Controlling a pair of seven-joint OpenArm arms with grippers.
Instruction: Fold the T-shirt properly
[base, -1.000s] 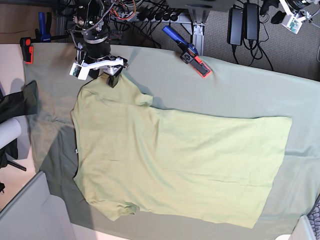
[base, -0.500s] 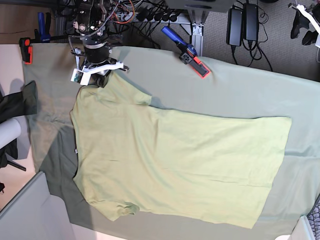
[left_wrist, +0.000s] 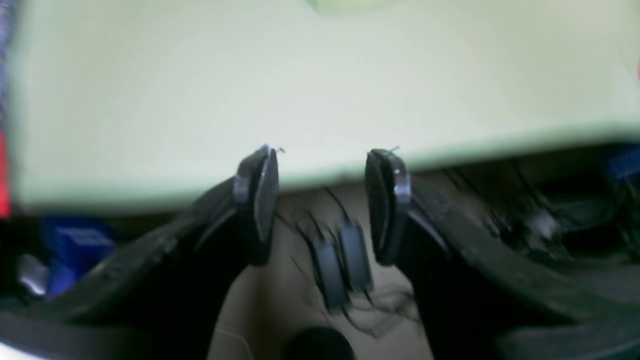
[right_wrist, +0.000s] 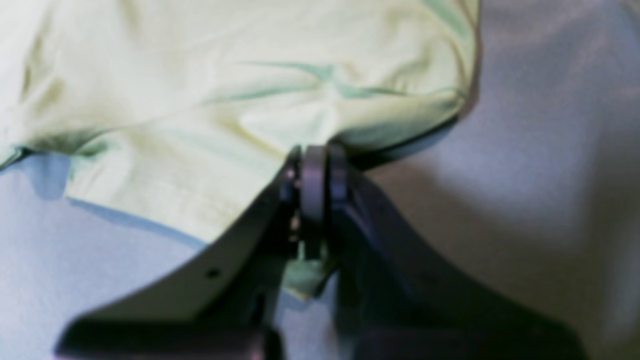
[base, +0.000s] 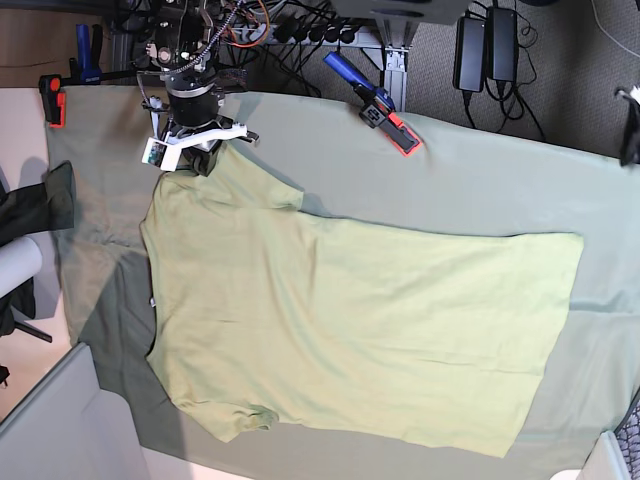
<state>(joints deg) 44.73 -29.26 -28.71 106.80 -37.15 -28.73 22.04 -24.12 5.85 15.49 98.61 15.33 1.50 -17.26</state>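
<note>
The right hand (right_wrist: 312, 200) is closed on the T-shirt (base: 350, 320) sleeve; the left hand (left_wrist: 320, 200) is open, holding nothing.

Item count: one light yellow-green cotton T-shirt (base: 340, 310); one dull grey-green table cloth (base: 480, 190) covering the tabletop; two black power adapters (base: 486, 47); three clamps — one blue-and-red (base: 378, 105), one red-and-black (base: 53, 100), one blue (base: 87, 50).

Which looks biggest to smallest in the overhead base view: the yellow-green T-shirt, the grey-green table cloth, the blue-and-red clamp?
1. grey-green table cloth, spreading well beyond the shirt.
2. T-shirt, covering most of the cloth's middle.
3. blue-and-red clamp, far smaller, at the cloth's far edge.
</note>
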